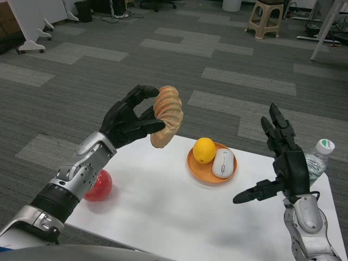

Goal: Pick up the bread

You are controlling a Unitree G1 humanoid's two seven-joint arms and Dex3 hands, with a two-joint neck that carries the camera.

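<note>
Left robot hand [130, 122] raised above the far left part of the white bench [163, 217], black fingers wrapped around the bread [166, 116]. The bread is a tan, ridged, curved loaf, held roughly upright and clear of the bench surface; the fingers close on its left side and lower end.

Right robot hand [280, 163] held up over the right side of the bench, holding nothing. Fingers spread and pointing upward, thumb stuck out to the left. It touches no object.

On the bench, between the two arms: an orange plate [202, 173] carrying a lemon [204, 150] on its left and a white computer mouse [223, 162] on its right, the two just beside each other. The bread hangs up and to the left of the plate, apart from it.

A red apple [99, 185] sits at the left edge of the bench, partly hidden behind the left silver forearm [76, 182].

A clear plastic bottle [317, 160] with a white cap stands at the right edge, partly behind the right robot hand.

Beyond the bench: grey patterned carpet [217, 65]. A tan stool [266, 19] stands at the far end of the room.
</note>
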